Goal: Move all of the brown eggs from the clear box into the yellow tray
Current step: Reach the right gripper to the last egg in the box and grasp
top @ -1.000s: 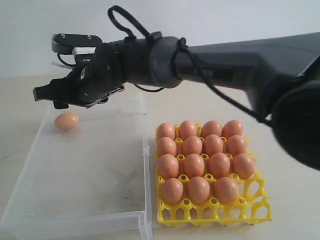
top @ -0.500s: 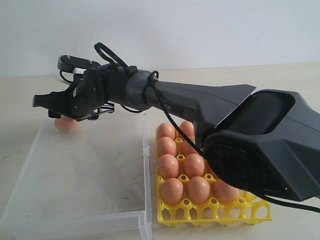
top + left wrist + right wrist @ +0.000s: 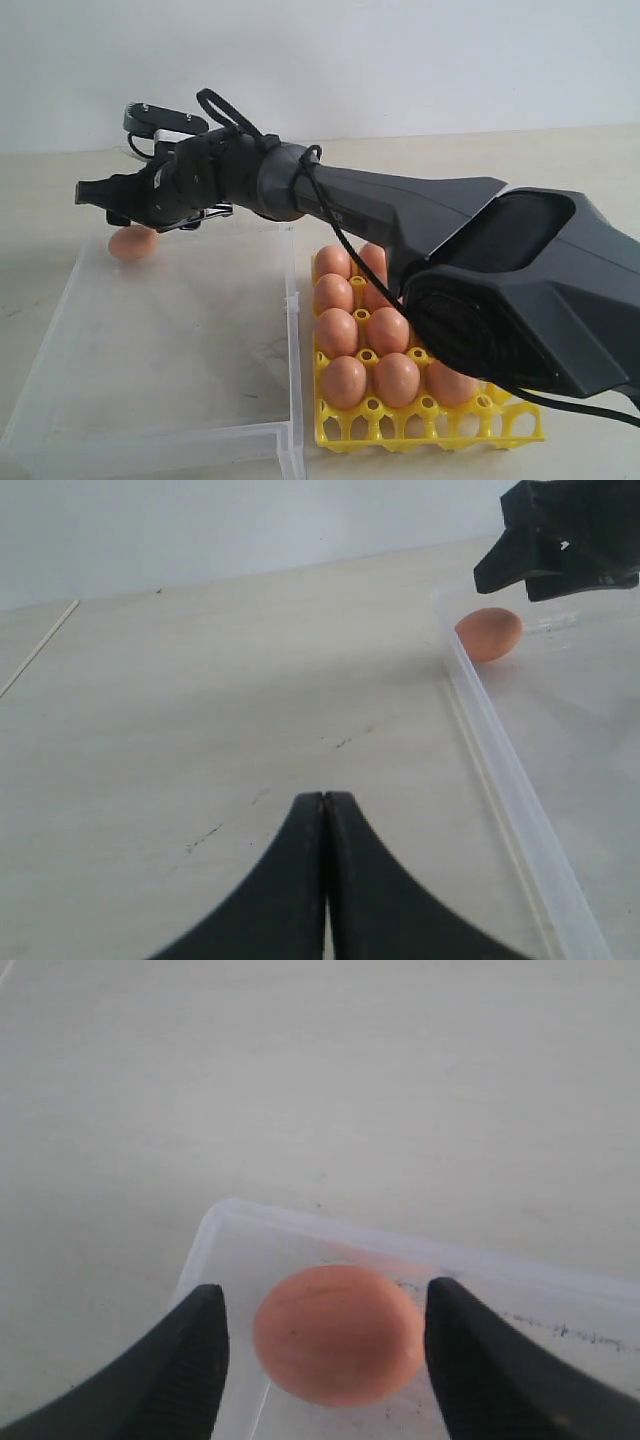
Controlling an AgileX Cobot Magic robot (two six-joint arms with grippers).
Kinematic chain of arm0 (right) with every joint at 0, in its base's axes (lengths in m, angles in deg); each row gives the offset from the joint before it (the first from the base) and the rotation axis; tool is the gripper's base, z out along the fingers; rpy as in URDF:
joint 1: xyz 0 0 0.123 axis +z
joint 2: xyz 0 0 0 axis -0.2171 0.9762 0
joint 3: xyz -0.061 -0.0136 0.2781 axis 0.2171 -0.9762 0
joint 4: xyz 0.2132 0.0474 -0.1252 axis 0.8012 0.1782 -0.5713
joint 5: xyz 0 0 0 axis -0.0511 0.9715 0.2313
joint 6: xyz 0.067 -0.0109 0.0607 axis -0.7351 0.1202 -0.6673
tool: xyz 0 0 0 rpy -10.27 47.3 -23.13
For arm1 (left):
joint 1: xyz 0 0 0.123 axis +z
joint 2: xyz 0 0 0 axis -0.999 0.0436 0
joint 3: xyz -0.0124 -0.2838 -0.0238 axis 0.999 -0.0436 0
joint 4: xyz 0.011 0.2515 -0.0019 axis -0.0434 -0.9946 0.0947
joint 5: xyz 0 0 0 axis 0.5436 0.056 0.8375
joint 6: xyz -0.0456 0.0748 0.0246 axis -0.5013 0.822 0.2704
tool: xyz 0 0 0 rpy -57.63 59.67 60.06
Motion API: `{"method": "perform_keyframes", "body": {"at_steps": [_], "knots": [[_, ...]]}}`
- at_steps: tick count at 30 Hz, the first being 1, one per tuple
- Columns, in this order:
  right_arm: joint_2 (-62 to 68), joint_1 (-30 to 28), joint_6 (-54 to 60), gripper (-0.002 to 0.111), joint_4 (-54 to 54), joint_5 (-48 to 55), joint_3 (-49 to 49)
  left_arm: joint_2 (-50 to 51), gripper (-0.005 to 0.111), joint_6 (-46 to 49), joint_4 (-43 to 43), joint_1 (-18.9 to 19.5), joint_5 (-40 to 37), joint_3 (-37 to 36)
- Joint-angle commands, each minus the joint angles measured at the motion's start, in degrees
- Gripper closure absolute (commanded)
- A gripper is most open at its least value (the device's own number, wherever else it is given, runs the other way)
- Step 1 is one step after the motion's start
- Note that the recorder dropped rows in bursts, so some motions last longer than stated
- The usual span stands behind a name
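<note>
Egg [image 3: 133, 243], alone in the box's [image 3: 292, 330] far left corner, is lying with its long axis across the gap between the right gripper's [image 3: 100, 200] spread fingers [image 3: 190, 1360], which are hovering just above it. Left gripper [image 3: 325, 820] is resting pinched together outside the box, farther off.

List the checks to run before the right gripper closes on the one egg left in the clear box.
1. Right gripper open: ok.
2. Egg centred between its fingers in the wrist view: ok.
3. Fingers low enough to flank the egg: cannot tell; the exterior view shows the gripper above it.
4. Clearance from the box wall beside the egg: cannot tell.
5. Free cup in the yellow tray: cannot tell; the arm hides part of it.
6. Left gripper shut, outside the box: ok.
</note>
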Motion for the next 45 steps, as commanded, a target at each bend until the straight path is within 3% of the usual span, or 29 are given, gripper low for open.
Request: {"method": "perform_keyframes", "body": {"at_steps": [1,7,13,21,24,26,32,35,38,45], "knots": [[1.0,-0.3,0.2,0.052,0.2,-1.1,0.5,-0.3,0.107,-0.3,0.1,-0.3,0.5,0.2],[2.0,0.0,6.5,0.053,2.9,0.8,0.5,-0.3,0.107,-0.3,0.1,-0.3,0.5,0.2],[0.5,2.3,17.2,0.053,2.4,13.3,0.5,-0.3,0.107,-0.3,0.1,-0.3,0.5,0.2],[-4.4,2.7,23.2,0.053,-6.5,19.2,0.5,-0.3,0.107,-0.3,0.1,-0.3,0.5,0.2],[-7.0,2.7,24.9,0.053,-10.2,18.0,0.5,-0.3,0.107,-0.3,0.1,-0.3,0.5,0.2],[-7.5,2.7,32.5,0.053,-10.1,16.4,0.5,-0.3,0.107,-0.3,0.1,-0.3,0.5,0.2],[-6.1,3.8,67.4,0.053,-6.2,17.8,-1.4,-0.3,0.107,-0.3,0.1,-0.3,0.5,0.2],[-4.9,3.8,85.6,0.053,3.1,15.1,-1.8,-0.3,0.107,-0.3,0.1,-0.3,0.5,0.2],[-3.6,3.8,89.0,0.053,8.0,9.5,-1.9,-0.3,0.107,-0.3,0.1,-0.3,0.5,0.2],[-0.5,3.7,88.6,0.053,7.5,-0.1,-1.9,-0.3,0.107,-0.3,0.1,-0.3,0.5,0.2]]}}
